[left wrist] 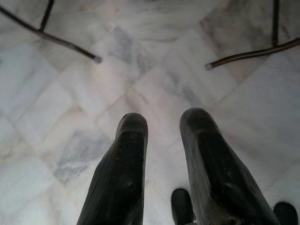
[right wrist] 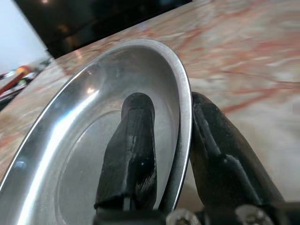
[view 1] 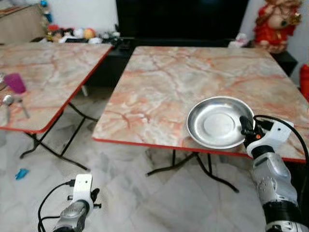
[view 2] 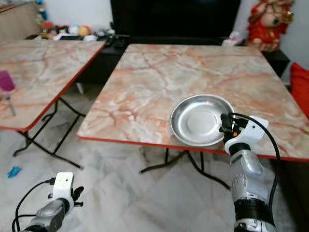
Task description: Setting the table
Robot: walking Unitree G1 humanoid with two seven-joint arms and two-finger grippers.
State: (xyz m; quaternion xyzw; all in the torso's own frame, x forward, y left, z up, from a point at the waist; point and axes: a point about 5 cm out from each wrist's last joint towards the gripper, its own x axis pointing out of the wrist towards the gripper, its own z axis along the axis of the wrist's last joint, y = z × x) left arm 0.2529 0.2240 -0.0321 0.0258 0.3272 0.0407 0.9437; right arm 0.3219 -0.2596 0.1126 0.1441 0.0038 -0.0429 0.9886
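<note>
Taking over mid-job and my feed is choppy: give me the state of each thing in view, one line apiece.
Steel plate: upright and empty, just above the near edge of the marble table, rim pinched.
Right gripper: shut on the plate's rim, one finger inside the dish, one outside.
Left gripper: open, holding nothing, hanging low over the floor.
Purple cup: standing on the left table.
Spoon: lying on the left table by the cup.

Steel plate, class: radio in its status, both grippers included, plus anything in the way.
Right gripper shut on steel plate rim, plate near table front edge. Left gripper open, idle over floor. Nothing blocking.
</note>
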